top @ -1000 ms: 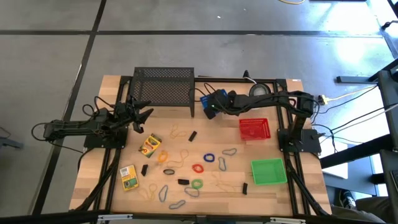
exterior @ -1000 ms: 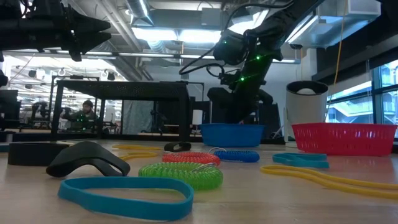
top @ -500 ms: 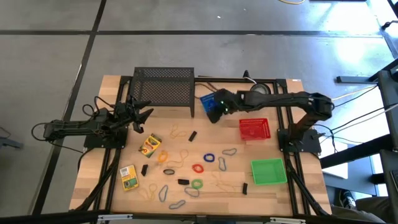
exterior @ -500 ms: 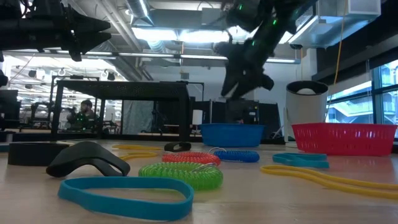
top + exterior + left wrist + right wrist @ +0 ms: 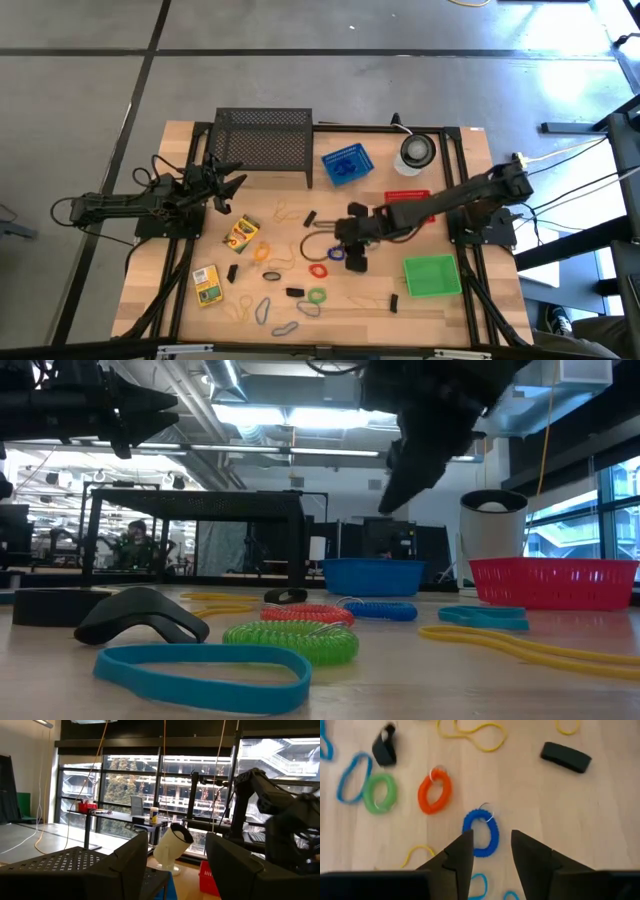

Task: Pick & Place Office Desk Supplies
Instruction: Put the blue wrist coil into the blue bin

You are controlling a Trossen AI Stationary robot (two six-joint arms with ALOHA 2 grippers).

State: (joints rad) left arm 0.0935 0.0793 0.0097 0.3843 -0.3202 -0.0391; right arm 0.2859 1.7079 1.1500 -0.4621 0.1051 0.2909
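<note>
Barely started imo: the right pincer [image 5: 487, 851] hangs spread and empty just above the blue coil loop [image 5: 481, 833], the orange one [image 5: 435, 790], clips and both crayon boxes [image 5: 241, 233] beyond it sit unsorted on the tabletop [image 5: 440, 305].

- Two crayon boxes [image 5: 241, 233] — yellow-green, both on the counter's [image 5: 440, 310] left half.
- Three baskets: one blue [image 5: 347, 166], one red [image 5: 408, 196], one green [image 5: 432, 276].
- One black wire-mesh rack [image 5: 264, 143].
- One round white-and-dark cylinder [image 5: 416, 150].
- Three coiled loops — one blue [image 5: 480, 832], one orange-red [image 5: 435, 791], one green [image 5: 380, 793].
- Small black clips [image 5: 310, 217]: at least five.
- Flat bands, yellow [image 5: 288, 212] and blue [image 5: 262, 310]: several, lying spread apart.
</note>
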